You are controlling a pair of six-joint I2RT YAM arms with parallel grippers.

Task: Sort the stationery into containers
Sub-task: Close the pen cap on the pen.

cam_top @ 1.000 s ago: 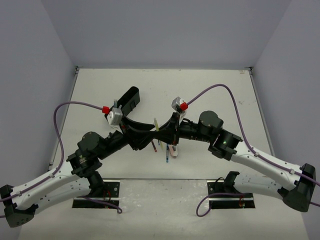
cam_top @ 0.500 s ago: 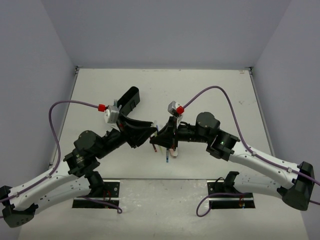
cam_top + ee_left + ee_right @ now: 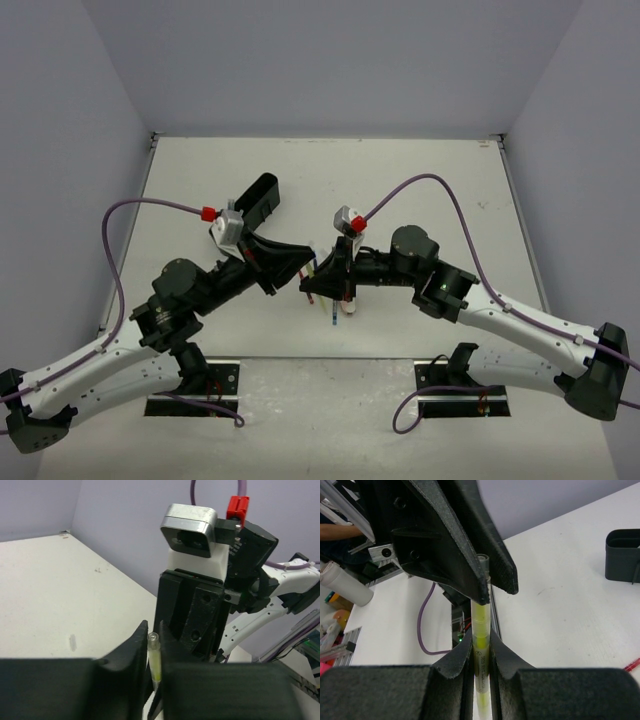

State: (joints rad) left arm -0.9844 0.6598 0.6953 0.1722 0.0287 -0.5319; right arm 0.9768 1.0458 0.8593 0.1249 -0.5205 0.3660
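Yellow pen (image 3: 481,645), left fingers (image 3: 131,652), right fingers (image 3: 456,664) pinching

Left tool (image 3: 154,630) stays almost in place beside right tool (image 3: 481,650); its jaws, wider a second ago, now pinch top end of yellow highlighter (image 3: 481,617). Right tool keeps hold of highlighter.

1. The right gripper (image 3: 481,652) is clamped on a yellow pen (image 3: 481,625), which points away from the camera.
2. The left gripper (image 3: 492,587) closely flanks the pen's clear top end.
3. On the white table (image 3: 560,605), a black container (image 3: 622,555) stands at the upper right, and a red pen (image 3: 632,665) lies at the right edge.
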